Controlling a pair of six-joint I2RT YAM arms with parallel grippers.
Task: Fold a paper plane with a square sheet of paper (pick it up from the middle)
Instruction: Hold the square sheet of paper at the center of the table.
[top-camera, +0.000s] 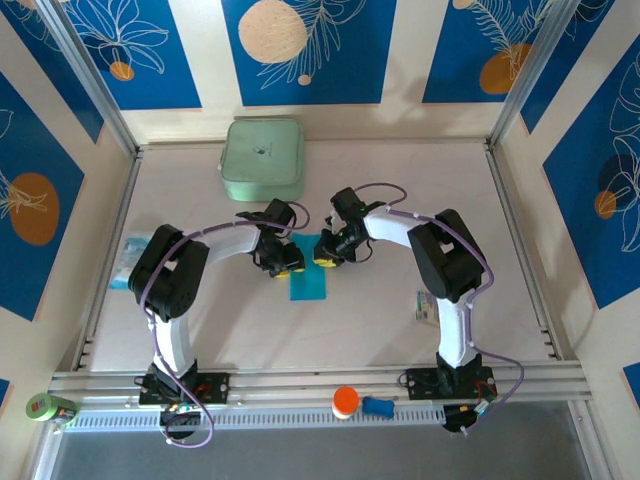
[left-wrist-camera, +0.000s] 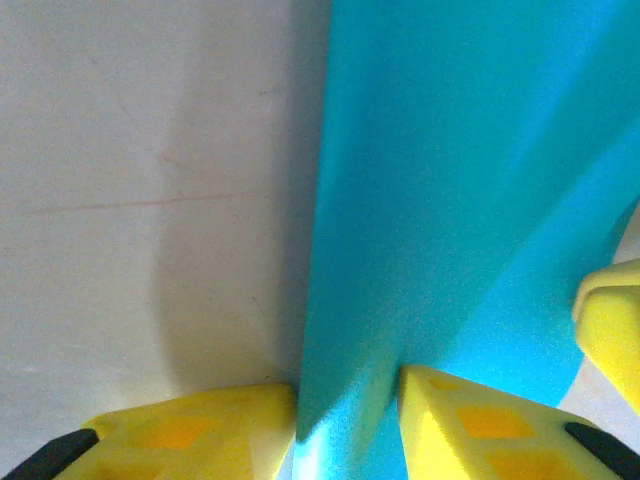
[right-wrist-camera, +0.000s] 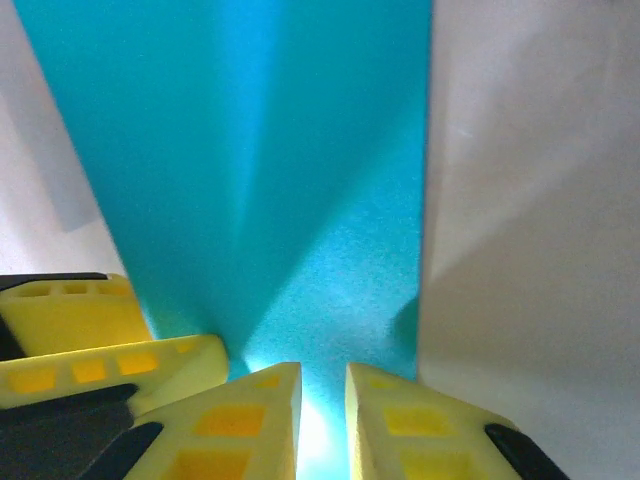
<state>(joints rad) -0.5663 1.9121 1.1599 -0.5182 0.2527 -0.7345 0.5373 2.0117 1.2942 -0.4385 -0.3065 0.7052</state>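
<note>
The cyan-blue sheet of paper (top-camera: 308, 285) lies mid-table, folded into a narrow strip with a raised crease. Both grippers meet over its middle. My left gripper (top-camera: 288, 268) comes in from the left and my right gripper (top-camera: 327, 260) from the right. In the left wrist view the paper (left-wrist-camera: 450, 180) rises as a ridge between the yellow fingers (left-wrist-camera: 200, 430), and the left gripper (left-wrist-camera: 348, 385) is part open. In the right wrist view the right gripper (right-wrist-camera: 323, 370) is nearly shut, with the paper (right-wrist-camera: 260, 170) running up into the narrow gap.
A pale green rounded-square box (top-camera: 262, 160) sits at the back left of the table. Small printed packets (top-camera: 424, 305) lie at the left edge (top-camera: 125, 262) and by the right arm. An orange cap (top-camera: 345, 402) and a green roll (top-camera: 45, 407) rest on the front rail.
</note>
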